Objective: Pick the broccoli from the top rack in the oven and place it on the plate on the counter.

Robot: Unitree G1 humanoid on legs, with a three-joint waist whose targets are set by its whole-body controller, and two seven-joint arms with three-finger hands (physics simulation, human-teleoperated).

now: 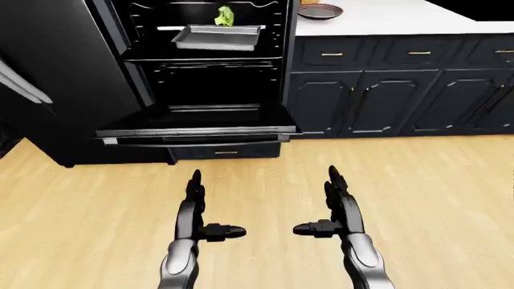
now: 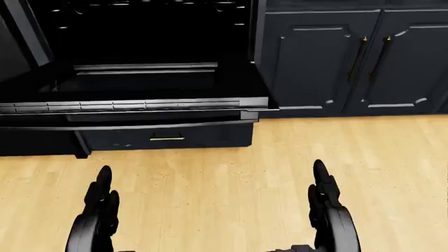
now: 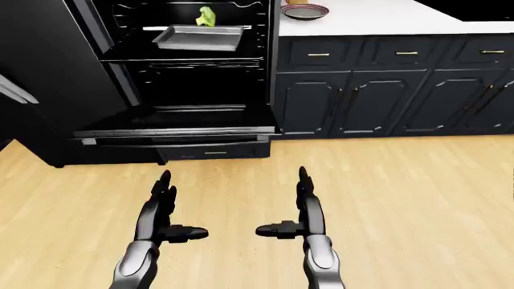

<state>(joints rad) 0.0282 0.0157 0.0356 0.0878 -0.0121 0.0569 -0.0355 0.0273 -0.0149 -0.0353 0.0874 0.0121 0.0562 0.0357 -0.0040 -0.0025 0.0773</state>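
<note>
- Broccoli sits on the top rack inside the oven, at the top of the left-eye view, at the far edge of a grey baking tray. It looks to rest on or just behind the tray rim; cannot tell which.
- Tray is on that same upper rack level, tilted slightly in view, with its near edge toward the camera.
- Oven door is swung fully down and flat, sticking out over the wood floor. A drawer with a brass handle sits below it.
- Plate is on the white counter, just to the right of the oven top, well apart from the broccoli. Dark rim, with something small at its top edge; too small to identify.
- Dark cabinets with brass pulls run under the counter to the right.
- Left hand: fingers straight and spread, thumb pointing inward, holding nothing, over bare floor.
- Right hand: same pose mirrored, fingers extended, thumb inward, holding nothing.
- Both hands are well short of the oven door, low in the eye views, apart from each other.
</note>
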